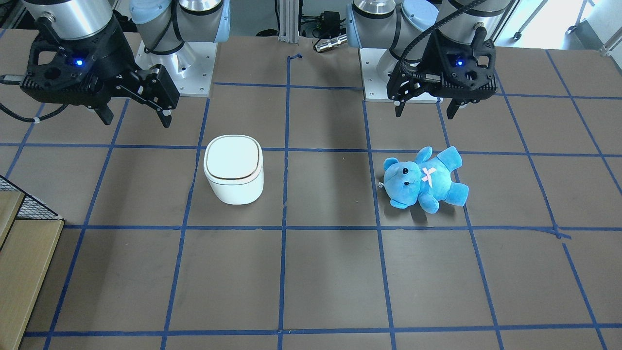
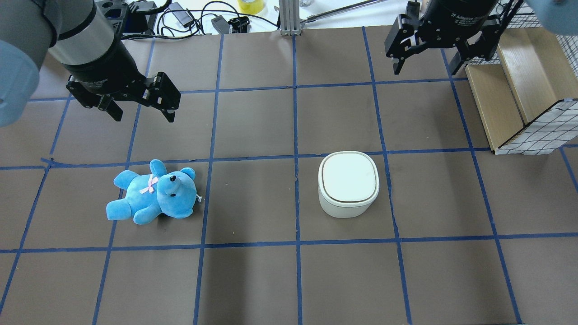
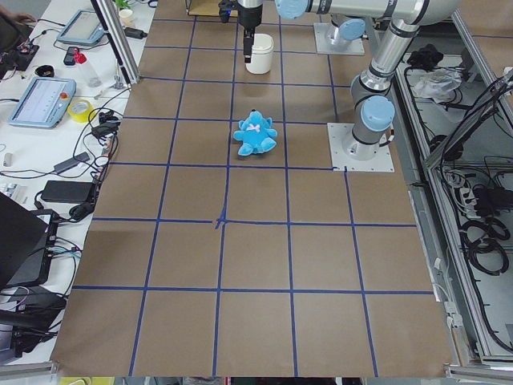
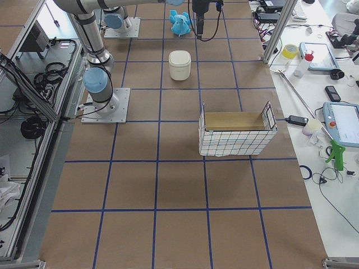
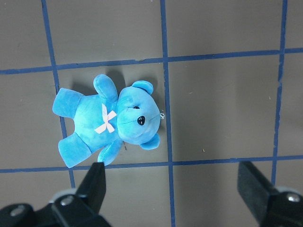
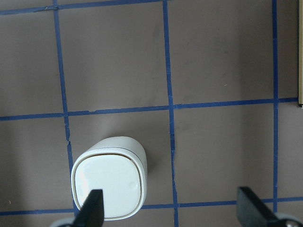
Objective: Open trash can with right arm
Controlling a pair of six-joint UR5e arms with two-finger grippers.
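Observation:
The white trash can (image 1: 234, 167) stands upright on the brown table with its lid shut; it also shows in the overhead view (image 2: 347, 183) and the right wrist view (image 6: 109, 184). My right gripper (image 1: 137, 120) is open and empty. It hovers above the table behind and to the side of the can, apart from it (image 2: 425, 70). A blue teddy bear (image 2: 153, 192) lies on its back on the other half of the table. My left gripper (image 2: 144, 117) is open and empty, above the table just beyond the bear (image 5: 109, 118).
A wire basket with a wooden lining (image 2: 519, 90) stands at the table's edge on my right, close to the right gripper; it also shows in the right exterior view (image 4: 235, 131). Blue tape lines grid the table. Cables and tools lie beyond the far edge.

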